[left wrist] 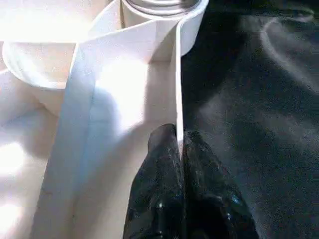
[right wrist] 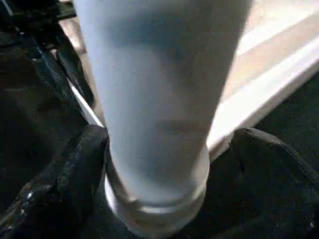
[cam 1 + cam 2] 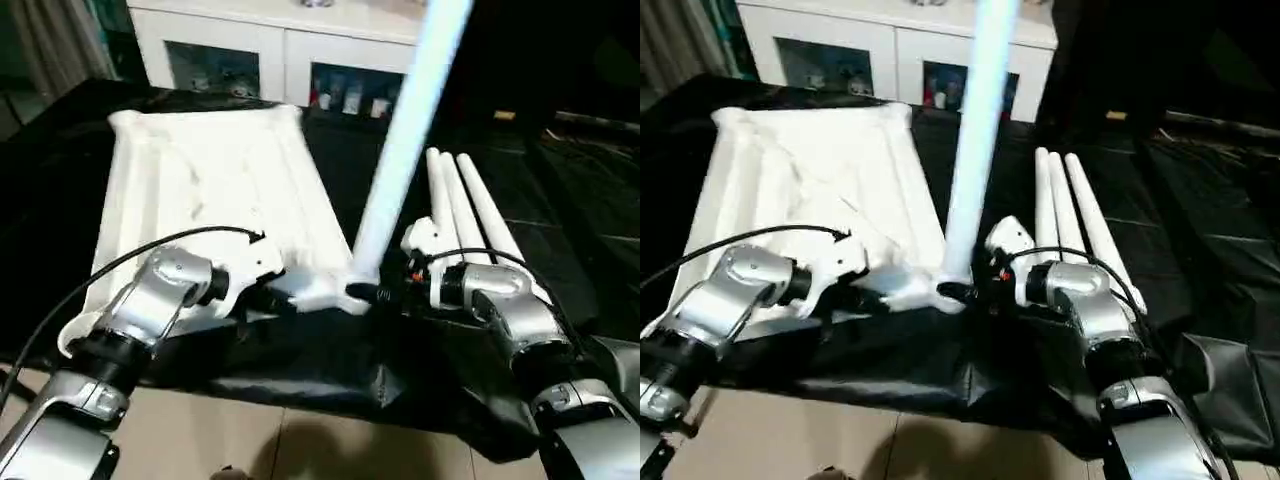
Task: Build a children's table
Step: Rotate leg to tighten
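Observation:
The children's table top lies upside down on the black cover, its ribbed underside facing up. One white leg stands upright in the near right corner socket. My left gripper is shut on the thin rim wall of the top, just beside that socket. My right gripper is at the foot of the upright leg. Its black fingers stand open on either side of the tube, with a gap showing on one side. Three more legs lie side by side to the right.
The black-covered work table runs to a near edge, with beige floor below it. A white cabinet with glass doors stands behind. Black cables loop over both silver forearms.

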Tool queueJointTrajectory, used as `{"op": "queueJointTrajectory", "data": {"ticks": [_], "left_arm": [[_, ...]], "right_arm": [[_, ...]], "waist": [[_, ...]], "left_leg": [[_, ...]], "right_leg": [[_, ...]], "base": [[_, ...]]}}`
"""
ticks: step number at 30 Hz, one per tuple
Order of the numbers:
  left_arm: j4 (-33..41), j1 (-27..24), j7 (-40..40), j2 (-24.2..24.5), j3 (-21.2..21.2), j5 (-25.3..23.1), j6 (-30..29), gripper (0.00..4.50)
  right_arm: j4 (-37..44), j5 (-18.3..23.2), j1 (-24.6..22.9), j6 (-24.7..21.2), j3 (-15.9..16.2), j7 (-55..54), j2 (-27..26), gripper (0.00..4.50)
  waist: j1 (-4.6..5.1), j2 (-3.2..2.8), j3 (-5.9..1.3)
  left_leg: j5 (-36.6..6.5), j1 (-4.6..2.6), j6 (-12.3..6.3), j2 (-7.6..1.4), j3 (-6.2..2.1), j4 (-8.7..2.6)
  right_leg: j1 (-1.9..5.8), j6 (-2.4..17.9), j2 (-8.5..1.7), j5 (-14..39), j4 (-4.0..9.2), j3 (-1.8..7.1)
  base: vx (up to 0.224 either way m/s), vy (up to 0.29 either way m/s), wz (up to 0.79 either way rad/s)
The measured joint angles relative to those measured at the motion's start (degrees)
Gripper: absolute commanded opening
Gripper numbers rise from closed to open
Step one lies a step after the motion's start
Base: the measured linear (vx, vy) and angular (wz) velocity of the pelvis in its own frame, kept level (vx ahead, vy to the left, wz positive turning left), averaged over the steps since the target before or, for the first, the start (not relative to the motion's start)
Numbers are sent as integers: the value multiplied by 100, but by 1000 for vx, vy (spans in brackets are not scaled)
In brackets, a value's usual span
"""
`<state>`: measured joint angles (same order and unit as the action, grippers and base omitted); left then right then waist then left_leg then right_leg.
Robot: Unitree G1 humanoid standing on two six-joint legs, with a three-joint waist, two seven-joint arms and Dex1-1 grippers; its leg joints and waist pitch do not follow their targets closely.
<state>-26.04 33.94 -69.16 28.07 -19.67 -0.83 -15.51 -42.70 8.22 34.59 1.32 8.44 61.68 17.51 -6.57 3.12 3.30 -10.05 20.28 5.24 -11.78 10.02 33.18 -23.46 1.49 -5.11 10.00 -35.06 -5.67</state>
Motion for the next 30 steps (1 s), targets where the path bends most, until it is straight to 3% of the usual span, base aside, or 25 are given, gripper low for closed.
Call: {"op": "queueJointTrajectory", "data": {"ticks": [6,15,23,28,30], "left_arm": [[114,-66,-106,50,4,17,-41,0],[113,-67,-131,53,6,16,-47,0],[98,-67,-95,19,17,5,-66,0],[-211,153,664,-406,87,-170,-350,0],[-236,176,778,-460,87,-192,-404,0]], "right_arm": [[6,7,-34,-77,64,244,48,409],[5,4,-62,-66,99,370,56,316],[-40,13,-64,-55,83,319,-3,269],[-486,89,-59,37,-415,-953,-473,267],[-521,96,-55,47,-457,-1140,-505,267]], "waist": [[-9,0,0],[-9,0,0],[0,0,0],[25,4,-3],[31,4,-3]], "left_leg": [[0,3,-1,0,2,1],[0,2,0,0,2,4],[0,-1,0,-1,2,12],[1,-22,1,0,2,29],[1,-23,2,0,2,29]], "right_leg": [[0,0,-2,0,1,0],[0,0,-2,0,-2,0],[2,0,-2,0,-10,1],[16,1,-3,-4,-26,9],[16,-5,-3,-4,-25,9]], "base": [[0,0,0],[0,0,0],[0,0,0],[0,0,0],[0,0,0]]}}
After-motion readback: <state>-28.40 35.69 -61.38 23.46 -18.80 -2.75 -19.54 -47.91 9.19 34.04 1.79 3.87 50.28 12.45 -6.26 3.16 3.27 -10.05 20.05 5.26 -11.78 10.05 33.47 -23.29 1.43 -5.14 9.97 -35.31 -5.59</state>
